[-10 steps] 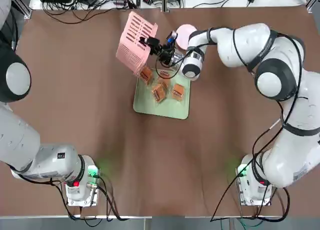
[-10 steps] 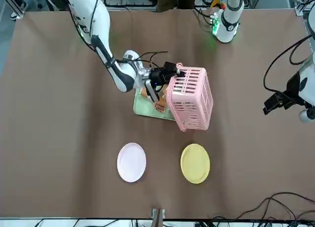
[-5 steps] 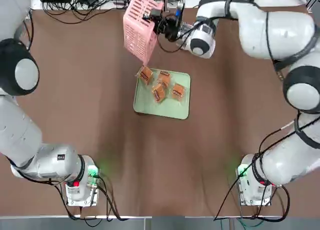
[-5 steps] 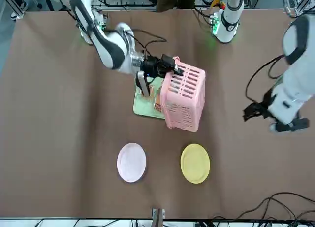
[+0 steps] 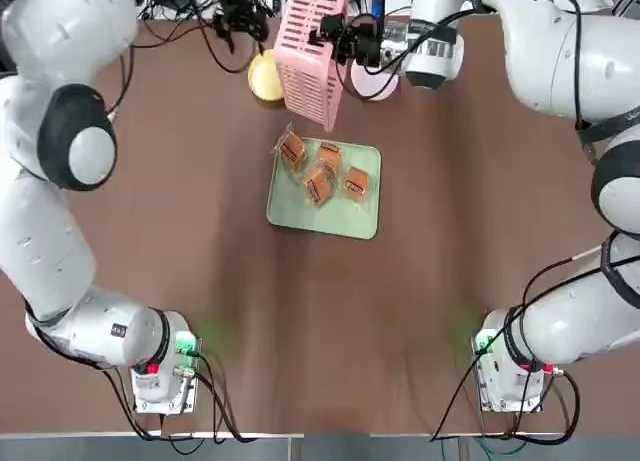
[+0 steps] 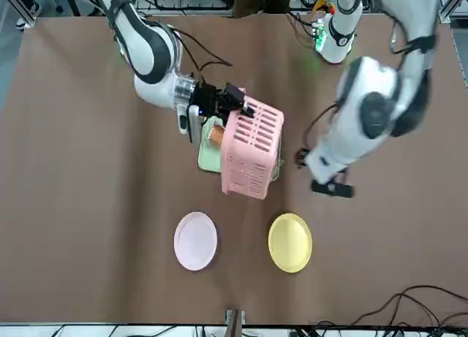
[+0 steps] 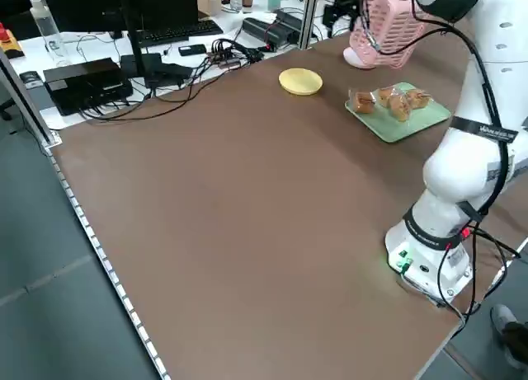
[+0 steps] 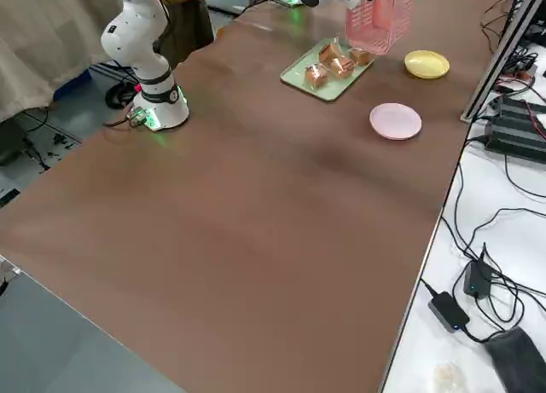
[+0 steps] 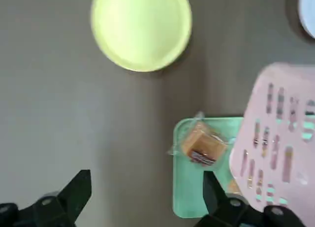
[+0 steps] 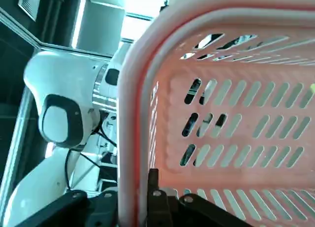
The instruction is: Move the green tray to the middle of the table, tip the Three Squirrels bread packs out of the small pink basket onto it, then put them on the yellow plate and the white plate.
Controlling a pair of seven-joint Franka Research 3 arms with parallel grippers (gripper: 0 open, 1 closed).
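Observation:
The green tray (image 5: pixel 350 216) lies mid-table with several Three Squirrels bread packs (image 5: pixel 317 186) on it. My right gripper (image 5: pixel 343 45) is shut on the rim of the small pink basket (image 5: pixel 310 56), which hangs on its side in the air over the tray's far edge. In the right wrist view the basket (image 10: pixel 231 118) fills the picture. The yellow plate (image 5: pixel 263 77) and the white plate (image 5: pixel 372 83) sit beyond the tray, both partly hidden. In the front view both plates show whole, yellow (image 6: pixel 289 242) and white (image 6: pixel 195 240). My left gripper (image 9: pixel 147 177) hovers open above the table near the yellow plate (image 9: pixel 141 27).
Cables, a keyboard and black boxes (image 7: pixel 91 82) lie on the white bench past the table's far edge. Both arm bases (image 5: pixel 160 366) stand at the near edge. Bare brown tabletop (image 5: pixel 330 321) stretches between the tray and the bases.
My right gripper has lifted the basket a little higher and carried it to the right. The left arm has swung in from the side to above the yellow plate.

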